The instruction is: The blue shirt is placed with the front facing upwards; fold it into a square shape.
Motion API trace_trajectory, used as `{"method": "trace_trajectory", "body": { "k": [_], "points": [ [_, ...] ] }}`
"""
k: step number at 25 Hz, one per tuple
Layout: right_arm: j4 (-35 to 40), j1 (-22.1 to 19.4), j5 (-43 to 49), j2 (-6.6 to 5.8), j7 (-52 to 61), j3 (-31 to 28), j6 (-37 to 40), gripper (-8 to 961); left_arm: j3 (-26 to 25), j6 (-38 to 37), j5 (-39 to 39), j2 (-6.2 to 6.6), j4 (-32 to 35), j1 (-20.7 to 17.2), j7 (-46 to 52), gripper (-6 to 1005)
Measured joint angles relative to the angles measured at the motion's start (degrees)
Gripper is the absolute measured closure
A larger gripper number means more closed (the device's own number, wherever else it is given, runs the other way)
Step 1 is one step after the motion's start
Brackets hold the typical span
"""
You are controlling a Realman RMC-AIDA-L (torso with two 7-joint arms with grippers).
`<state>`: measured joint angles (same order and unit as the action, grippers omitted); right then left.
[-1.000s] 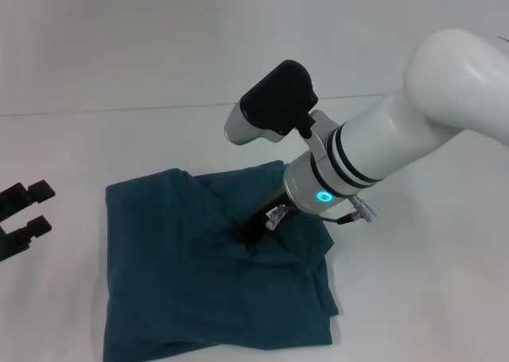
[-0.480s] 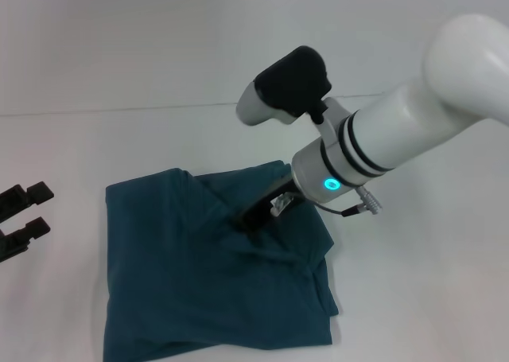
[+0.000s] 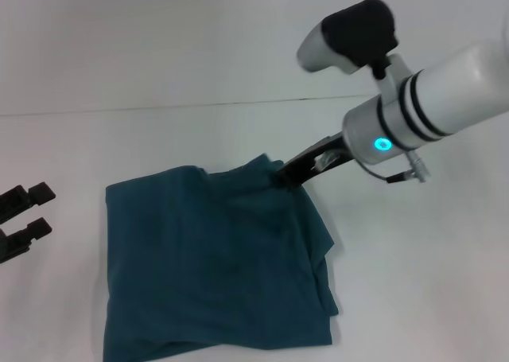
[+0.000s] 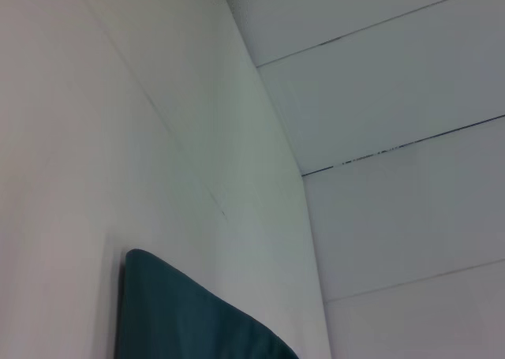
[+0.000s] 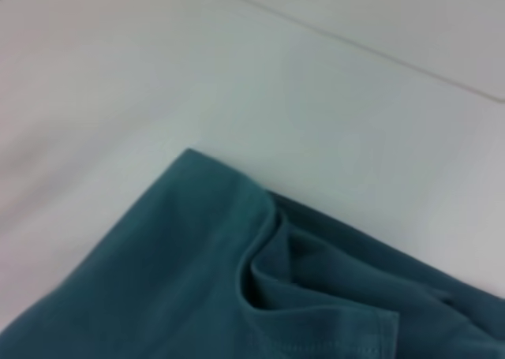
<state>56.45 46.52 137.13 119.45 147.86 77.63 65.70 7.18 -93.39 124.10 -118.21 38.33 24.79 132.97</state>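
Pinching the far edge of the folded blue shirt (image 3: 215,258), right pincer (image 3: 285,173) holds cloth, probably to straighten the square; left pincer (image 3: 20,219) parked wide above counter (image 3: 159,75).

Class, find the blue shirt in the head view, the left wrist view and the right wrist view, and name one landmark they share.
Head view: the blue shirt lies folded, low and centre-left, on the white table.
Left wrist view: one corner shows at the lower edge.
Right wrist view: it fills the lower part, with a fold.
Shared landmark: the white table.
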Motion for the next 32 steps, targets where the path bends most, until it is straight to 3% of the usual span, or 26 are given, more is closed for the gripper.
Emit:
{"method": "trace_trajectory", "body": {
  "k": [15, 25, 32],
  "points": [
    [-0.6, 0.0, 4.9, 0.21, 4.4, -1.5, -4.0, 938, 0.1, 0.1, 0.0, 0.07, -0.7, 0.2, -0.1, 178],
    [-6.7, 2.7, 5.2, 0.07, 4.7, -1.7, -5.9, 938, 0.1, 0.2, 0.0, 0.01, -0.8, 0.1, -0.2, 178],
    [-7.2, 3.1, 12.1, 0.00, 10.9, -3.4, -7.9, 933, 0.2, 0.2, 0.0, 0.00, -0.9, 0.1, -0.3, 178]
  ]
}}
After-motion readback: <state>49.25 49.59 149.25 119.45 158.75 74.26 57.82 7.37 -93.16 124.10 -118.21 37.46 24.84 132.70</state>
